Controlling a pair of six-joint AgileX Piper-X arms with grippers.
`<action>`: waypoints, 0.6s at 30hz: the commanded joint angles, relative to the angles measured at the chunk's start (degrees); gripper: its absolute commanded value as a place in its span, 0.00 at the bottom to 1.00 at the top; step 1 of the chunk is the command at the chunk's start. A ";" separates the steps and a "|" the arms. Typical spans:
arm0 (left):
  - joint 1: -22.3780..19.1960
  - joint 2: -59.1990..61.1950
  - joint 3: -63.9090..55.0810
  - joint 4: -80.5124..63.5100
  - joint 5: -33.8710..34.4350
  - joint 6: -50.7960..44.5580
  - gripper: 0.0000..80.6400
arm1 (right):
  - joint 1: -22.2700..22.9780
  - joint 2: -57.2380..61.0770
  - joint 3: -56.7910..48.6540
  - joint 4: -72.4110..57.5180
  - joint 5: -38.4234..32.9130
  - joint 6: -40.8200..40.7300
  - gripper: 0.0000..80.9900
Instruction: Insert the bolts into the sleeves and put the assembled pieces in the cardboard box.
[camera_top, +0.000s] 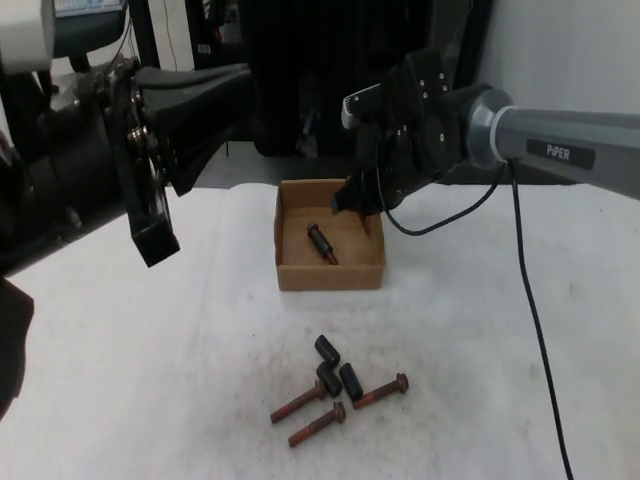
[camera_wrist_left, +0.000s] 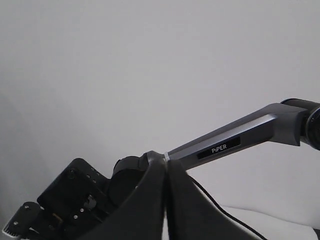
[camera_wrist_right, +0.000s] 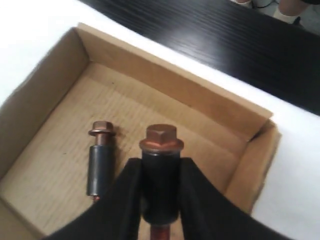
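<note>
1. Two fingers of the right gripper (camera_wrist_right: 160, 167) are clamped on the black sleeve of an assembled piece (camera_wrist_right: 161, 142). The copper bolt head sticks out past the fingertips, and the shank tip shows at the sleeve's other end.
2. The held piece sits over the floor of the cardboard box (camera_wrist_right: 165, 80), within its walls in the right wrist view. Cannot tell if it touches the floor. The high view puts the right gripper (camera_top: 358, 200) at the box's far right corner.
3. A second assembled piece (camera_wrist_right: 100, 162) lies flat on the box floor, beside the held one and apart from it. It is roughly parallel, with its head pointing the same way. In the high view it lies (camera_top: 321, 243) mid-box.
4. The left gripper (camera_wrist_left: 166, 162) has its fingers pressed together with nothing between them. In the high view it is raised (camera_top: 152, 235) over the bench's left side, well apart from the box.
5. On the white bench (camera_top: 130, 380), nearer the camera than the box, are three loose bolts (camera_top: 380, 391) and three loose sleeves (camera_top: 327, 349) in one cluster.
6. One sleeve lies right at the end of a bolt; cannot tell if it is inserted.
7. A black cable (camera_top: 530, 300) hangs from the right arm down across the bench.
</note>
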 joint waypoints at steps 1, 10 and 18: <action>-0.22 -0.41 -0.20 -0.25 0.52 -0.52 0.00 | -0.09 -0.06 -0.72 0.07 -6.44 -0.14 0.17; -0.22 -0.41 -0.20 -0.27 2.33 -0.52 0.00 | -0.09 -1.00 -0.72 0.07 -4.25 0.53 0.50; -0.22 -0.41 -0.20 8.56 3.57 -0.52 0.00 | -0.41 -9.59 -0.72 16.64 -6.29 -0.17 0.50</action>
